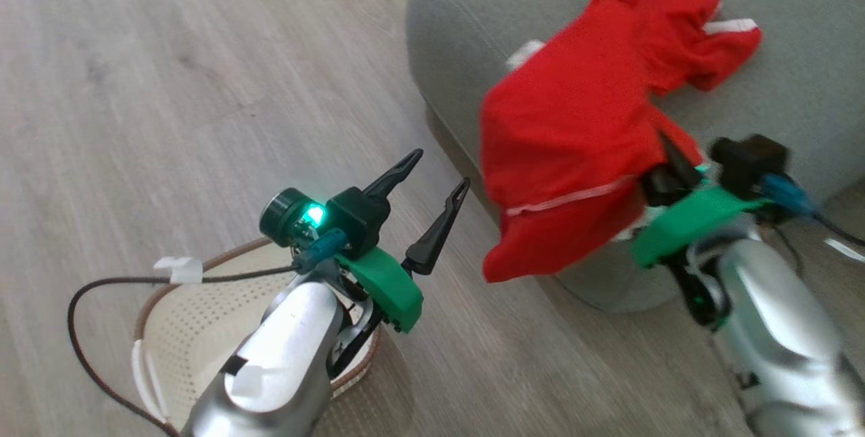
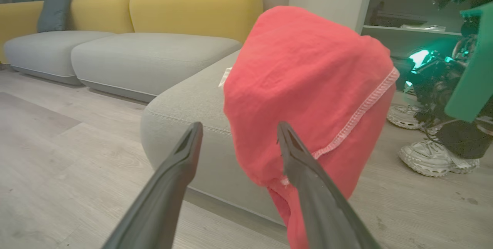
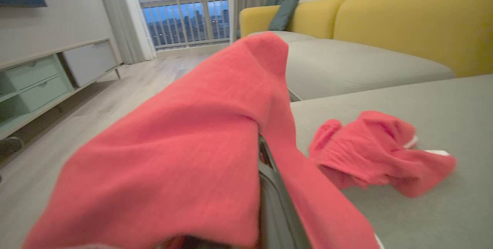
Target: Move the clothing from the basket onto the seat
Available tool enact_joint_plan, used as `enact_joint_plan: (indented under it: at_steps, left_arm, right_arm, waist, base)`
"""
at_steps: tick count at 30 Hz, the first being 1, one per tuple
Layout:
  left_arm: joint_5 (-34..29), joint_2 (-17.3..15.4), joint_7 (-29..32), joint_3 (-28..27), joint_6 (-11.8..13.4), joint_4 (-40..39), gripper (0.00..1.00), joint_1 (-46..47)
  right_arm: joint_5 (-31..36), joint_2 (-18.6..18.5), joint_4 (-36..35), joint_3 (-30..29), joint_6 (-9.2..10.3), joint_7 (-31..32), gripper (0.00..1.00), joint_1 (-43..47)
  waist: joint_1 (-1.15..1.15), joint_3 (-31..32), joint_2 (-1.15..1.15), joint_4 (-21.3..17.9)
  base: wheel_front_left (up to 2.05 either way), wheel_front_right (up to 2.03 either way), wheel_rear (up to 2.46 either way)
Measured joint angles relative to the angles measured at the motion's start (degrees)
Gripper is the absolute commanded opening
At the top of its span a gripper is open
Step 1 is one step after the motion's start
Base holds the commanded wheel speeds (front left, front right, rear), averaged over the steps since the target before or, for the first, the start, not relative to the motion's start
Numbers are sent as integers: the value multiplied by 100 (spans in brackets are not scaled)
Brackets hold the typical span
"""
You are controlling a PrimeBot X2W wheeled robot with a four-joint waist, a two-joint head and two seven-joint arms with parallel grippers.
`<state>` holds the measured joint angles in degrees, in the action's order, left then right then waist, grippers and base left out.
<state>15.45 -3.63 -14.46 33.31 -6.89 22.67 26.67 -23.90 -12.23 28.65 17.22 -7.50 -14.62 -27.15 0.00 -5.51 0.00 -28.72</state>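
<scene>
Gripping a red garment (image 1: 567, 140), the right gripper (image 1: 668, 157) holds it up over the corner of the grey seat (image 1: 466, 25), where another red piece (image 1: 682, 25) lies. The left gripper (image 1: 439, 168) hangs open and empty over the floor between the basket (image 1: 196, 336) and the seat.

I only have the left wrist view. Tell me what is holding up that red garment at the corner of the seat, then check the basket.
Observer: The red garment is draped over the right tool. The fabric hides whether its fingers are closed.
Operator: Now the basket.
Observer: The basket is partly behind the left forearm. No red shows in the part I can see.
Operator: Report anything already lying on the seat.
Observer: A second red piece lies crumpled on the seat.
</scene>
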Motion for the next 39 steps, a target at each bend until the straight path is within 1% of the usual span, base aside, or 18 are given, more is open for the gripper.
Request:
enact_joint_plan:
  at_steps: [3,8,11,14,19,22,23,28,30,34,39]
  left_arm:
    - [0,11,0,51,-7,66,100,36]
    - [1,18,0,189,-52,137,100,125]
    - [0,21,0,214,-52,177,100,175]
    - [-1,-36,0,227,-52,205,100,225]
    - [-33,-229,0,218,-52,204,100,329]
    - [-93,-310,1,291,-52,202,100,367]
    - [-93,-310,1,291,-52,202,100,367]
    - [-89,-424,0,479,-52,188,100,638]
    - [-78,-483,0,549,-52,189,100,772]
    - [-42,-592,0,586,-52,188,100,896]
    - [67,-665,0,740,-52,135,100,1021]
  right_arm:
    - [101,-73,-141,-477,0,0,0,320]
    - [279,-65,-393,-1065,0,0,0,829]
    - [357,-69,-498,-1324,0,0,0,898]
    - [447,-88,-586,-1564,0,0,0,767]
    - [530,-172,-409,-1764,0,0,0,27]
    - [524,-299,-261,-2023,-1,0,0,-495]
    - [524,-299,-261,-2023,-1,0,0,-495]
    - [530,-717,71,-2533,-1,0,0,-1261]
    - [661,-972,292,-2663,-1,0,0,-1592]
    - [781,-1254,753,-3016,0,20,0,-2343]
    - [1081,-1633,1185,-3381,-1,236,0,-3202]
  waist:
    - [0,-97,0,-117]
    - [0,-230,0,-195]
    - [0,-368,0,-211]
    - [0,-571,0,-215]
    - [1,-955,0,-199]
    - [1,-1177,0,-126]
    - [1,-1177,0,-126]
    - [1,-1538,0,184]
    - [2,-1699,0,327]
    - [2,-2028,0,594]
    - [2,-2442,0,923]
  base:
    - [0,0,0]
    - [0,0,0]
    - [0,0,0]
    - [0,0,0]
    - [0,0,0]
    - [0,0,0]
    - [0,0,0]
    - [0,0,0]
    - [0,0,0]
    - [0,0,0]
    - [0,0,0]
